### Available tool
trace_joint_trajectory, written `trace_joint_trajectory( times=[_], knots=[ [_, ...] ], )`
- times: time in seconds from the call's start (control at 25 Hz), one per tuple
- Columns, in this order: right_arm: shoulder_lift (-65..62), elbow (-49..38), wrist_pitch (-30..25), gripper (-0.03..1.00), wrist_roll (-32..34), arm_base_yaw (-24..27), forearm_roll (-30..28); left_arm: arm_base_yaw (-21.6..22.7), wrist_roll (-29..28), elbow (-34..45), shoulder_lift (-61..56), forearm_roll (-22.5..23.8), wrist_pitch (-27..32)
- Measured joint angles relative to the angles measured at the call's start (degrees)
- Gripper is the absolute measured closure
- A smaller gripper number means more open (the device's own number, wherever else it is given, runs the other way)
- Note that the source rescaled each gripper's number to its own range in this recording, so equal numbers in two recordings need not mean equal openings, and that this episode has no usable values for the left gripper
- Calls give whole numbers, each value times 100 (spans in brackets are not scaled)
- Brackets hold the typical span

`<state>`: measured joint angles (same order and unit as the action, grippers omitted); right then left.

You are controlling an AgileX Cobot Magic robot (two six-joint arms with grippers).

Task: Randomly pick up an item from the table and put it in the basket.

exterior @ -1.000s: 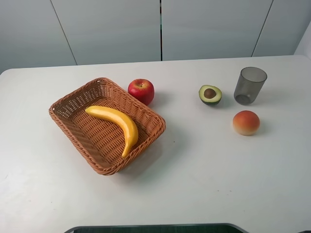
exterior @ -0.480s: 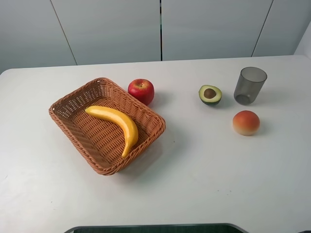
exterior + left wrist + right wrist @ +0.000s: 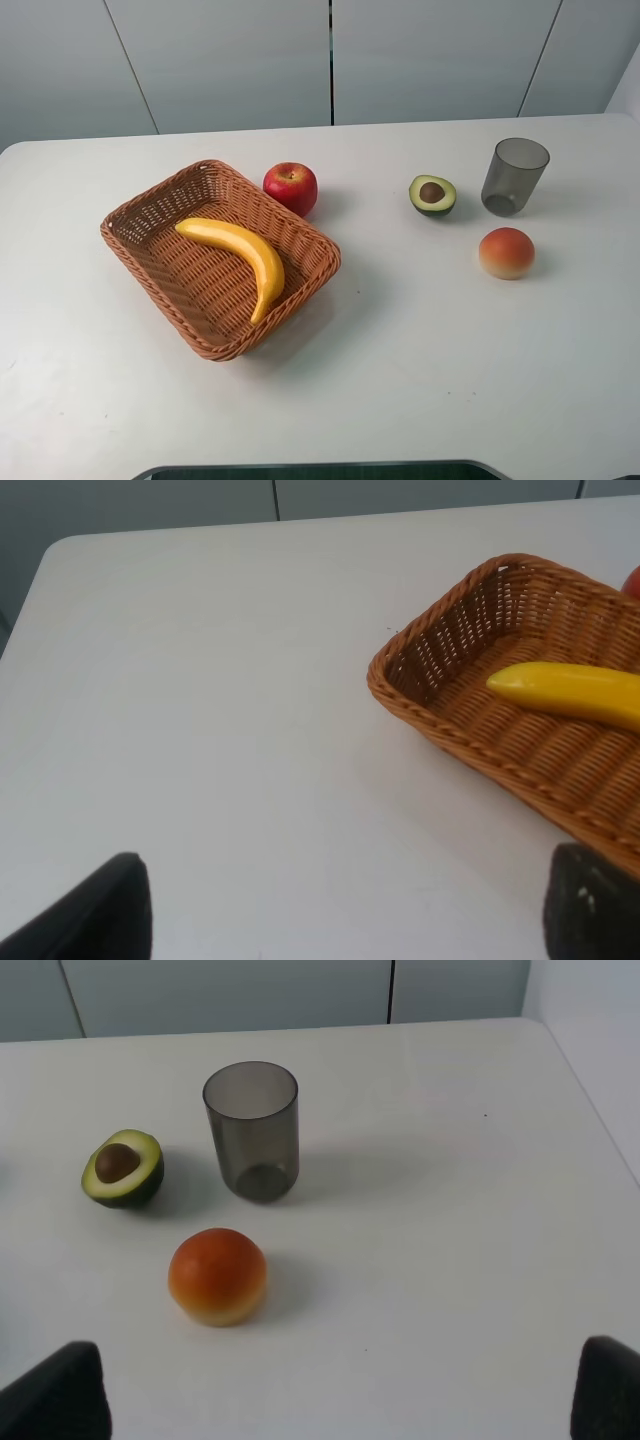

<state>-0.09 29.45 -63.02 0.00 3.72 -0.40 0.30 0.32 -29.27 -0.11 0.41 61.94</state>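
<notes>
Banana point(image 3: 240, 252) in basket point(image 3: 135, 255) — both grippers spread wide, holding nothing.
It looks light, stiff, glossy — likely slippery; best gripped mid-curve.

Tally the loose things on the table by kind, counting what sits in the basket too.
Fruit: 4 - banana in the basket, red apple, avocado half, orange-red round fruit
Cups: 1 - grey tumbler
Baskets: 1 - wicker basket
Total: 6
</notes>
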Motion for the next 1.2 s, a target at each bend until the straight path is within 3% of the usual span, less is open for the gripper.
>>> trace_joint_trajectory(
  times=[1.2],
  knots=[
    [0,0,0,-3,68,0,-20,0,-32,0,0,0,0]
  ],
)
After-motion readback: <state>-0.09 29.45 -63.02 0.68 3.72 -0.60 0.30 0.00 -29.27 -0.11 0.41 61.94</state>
